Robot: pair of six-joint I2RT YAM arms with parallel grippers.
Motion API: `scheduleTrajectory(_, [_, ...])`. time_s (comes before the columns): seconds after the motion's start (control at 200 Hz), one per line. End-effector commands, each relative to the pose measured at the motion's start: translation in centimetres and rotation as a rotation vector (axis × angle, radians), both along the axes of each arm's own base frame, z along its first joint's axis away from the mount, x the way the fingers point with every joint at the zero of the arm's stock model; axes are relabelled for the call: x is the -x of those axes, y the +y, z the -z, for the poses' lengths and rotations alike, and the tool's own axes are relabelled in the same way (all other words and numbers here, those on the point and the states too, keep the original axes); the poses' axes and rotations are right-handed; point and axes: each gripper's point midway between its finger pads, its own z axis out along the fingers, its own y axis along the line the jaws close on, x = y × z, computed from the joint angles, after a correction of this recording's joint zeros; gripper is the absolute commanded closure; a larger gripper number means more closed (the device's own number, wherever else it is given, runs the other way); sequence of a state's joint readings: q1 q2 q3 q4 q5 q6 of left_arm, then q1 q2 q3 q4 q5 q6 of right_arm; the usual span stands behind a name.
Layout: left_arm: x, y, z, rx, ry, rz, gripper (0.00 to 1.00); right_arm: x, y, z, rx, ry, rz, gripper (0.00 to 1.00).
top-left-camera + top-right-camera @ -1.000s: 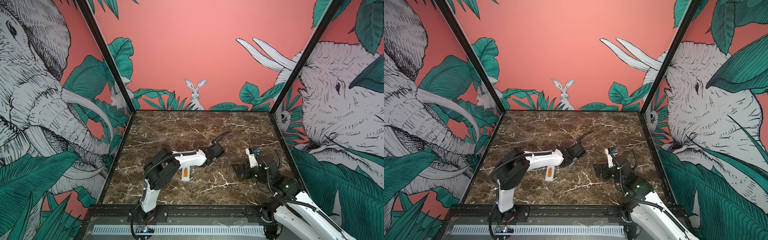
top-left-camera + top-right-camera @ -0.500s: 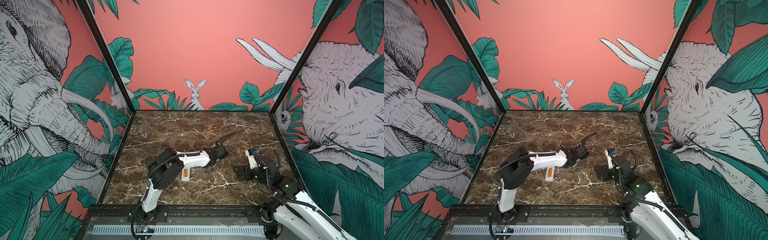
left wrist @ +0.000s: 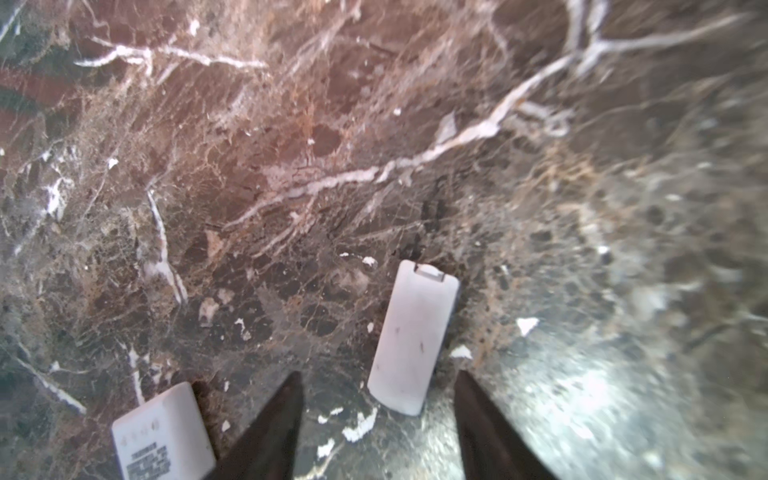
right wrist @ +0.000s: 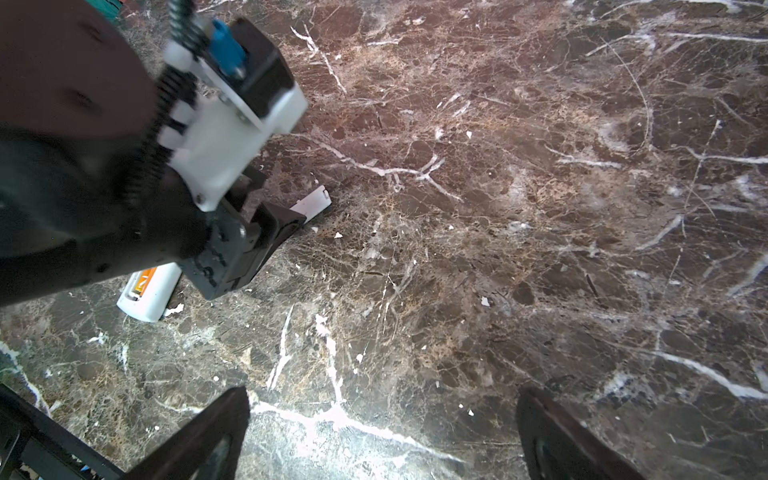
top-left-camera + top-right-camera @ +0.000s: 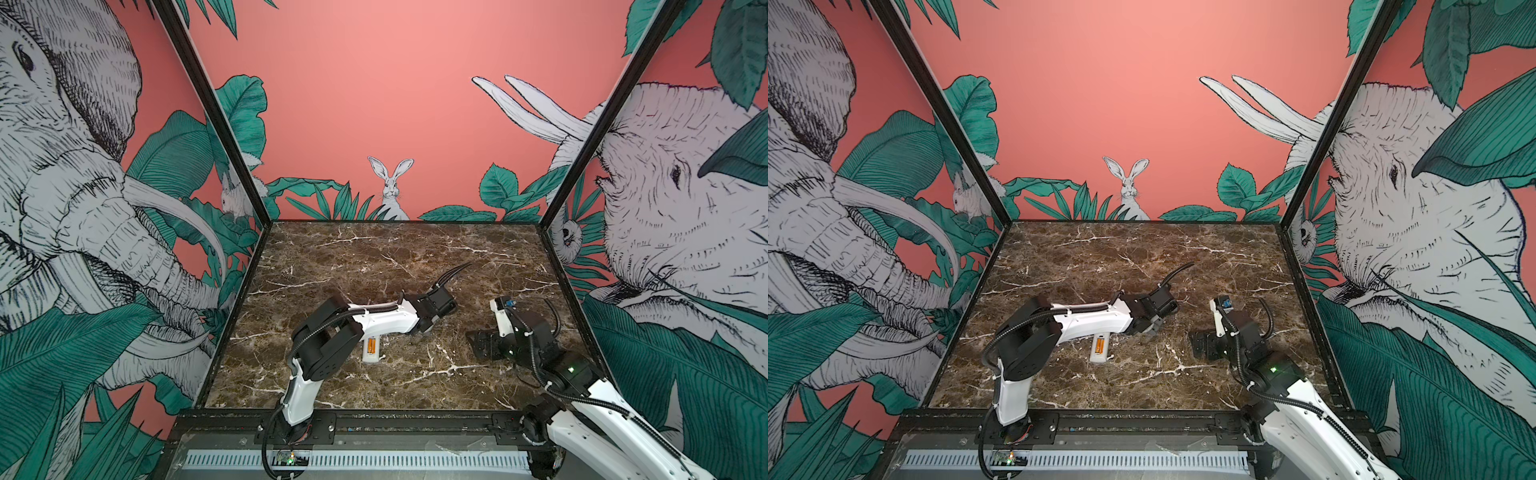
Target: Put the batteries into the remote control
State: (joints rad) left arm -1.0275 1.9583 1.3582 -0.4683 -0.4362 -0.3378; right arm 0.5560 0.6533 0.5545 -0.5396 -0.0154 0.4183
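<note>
One loose cover at left claw

- A brown marble bench with white veins formed the floor of a booth. Its walls showed elephants, green leaves and a rabbit.
- The white remote control lay near the middle front of the bench, its far end hidden under the left arm.
- Orange batteries sat in its open back.
- The left pincer pointed down at the bench, to the right of the remote control and apart from it.
- The right pincer hung low further right, well apart from the remote control; its jaws were wide open.
</note>
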Motion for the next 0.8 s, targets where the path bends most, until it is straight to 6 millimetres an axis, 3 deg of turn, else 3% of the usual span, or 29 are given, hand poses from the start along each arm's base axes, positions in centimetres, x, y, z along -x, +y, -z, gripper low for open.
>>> scheduleTrajectory(0.0, [-0.7,0.7,-4.0,0.112,-0.005,0.004,0.31,-0.9,0.5,0.6,-0.012,0.005,0.010,0.01])
scheduleTrajectory(0.17, [-0.9,2.8,-6.0,0.285,0.056,0.049,0.11,-1.9,2.8,2.8,-0.063,0.083,-0.024,0.01])
scheduleTrajectory(0.32, [-1.1,6.5,-7.0,0.350,0.112,0.006,0.01,-3.2,5.8,4.2,-0.163,0.142,-0.061,0.01])
scheduleTrajectory(0.485, [-0.7,10.8,-7.2,0.447,0.185,-0.105,0.01,-4.7,9.0,5.5,-0.198,0.178,-0.108,0.01])
scheduleTrajectory(0.795, [1.9,16.2,-5.6,0.553,0.252,-0.261,0.01,-8.0,14.3,8.5,-0.217,0.265,-0.123,0.01])
